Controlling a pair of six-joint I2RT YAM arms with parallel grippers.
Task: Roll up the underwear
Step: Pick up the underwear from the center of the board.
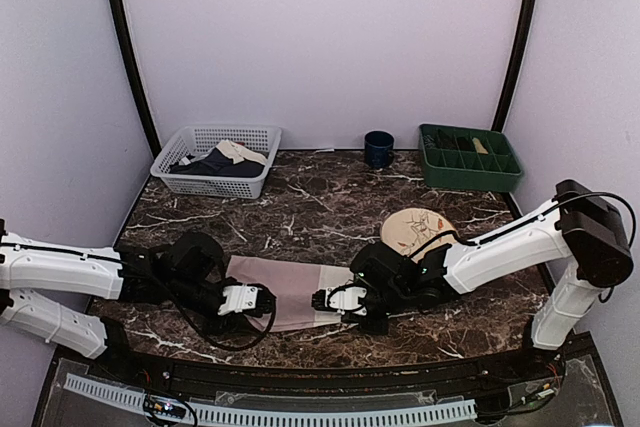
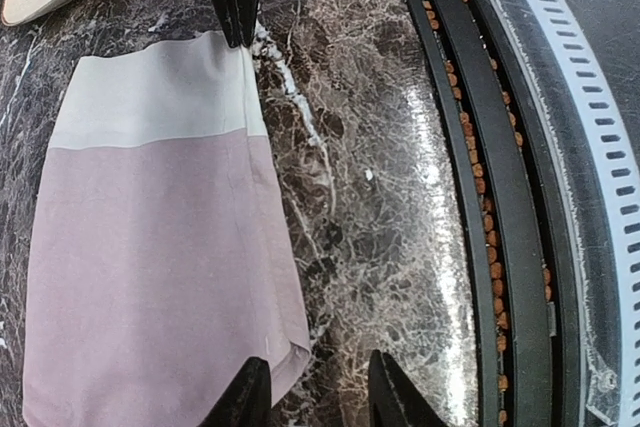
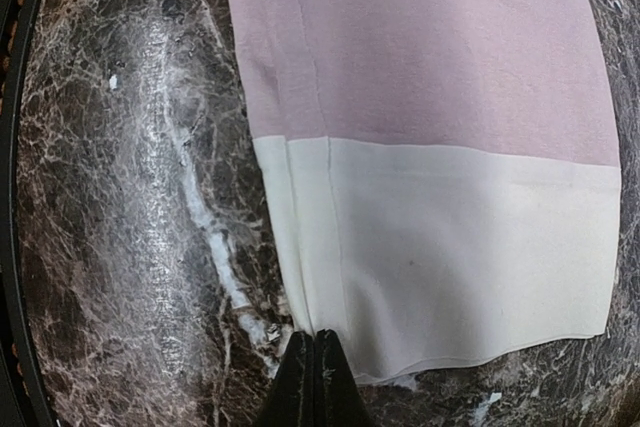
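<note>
The underwear [image 1: 290, 292] lies flat on the marble table as a folded rectangle, dusty pink with a cream waistband [image 3: 450, 247] at its right end. My left gripper [image 2: 315, 392] sits at the pink end's near corner. It is open: one finger rests over the fabric [image 2: 160, 247] and the other over bare marble. My right gripper [image 3: 318, 347] is shut, its fingertips pinched together on the waistband's near corner. In the left wrist view the right gripper [image 2: 240, 32] touches that same corner.
A round patterned plate [image 1: 415, 230] sits just behind the right arm. At the back stand a white basket [image 1: 215, 159] holding dark and beige cloth, a dark mug [image 1: 378, 149] and a green divided tray [image 1: 468, 157]. A black rail [image 2: 480, 197] borders the near edge.
</note>
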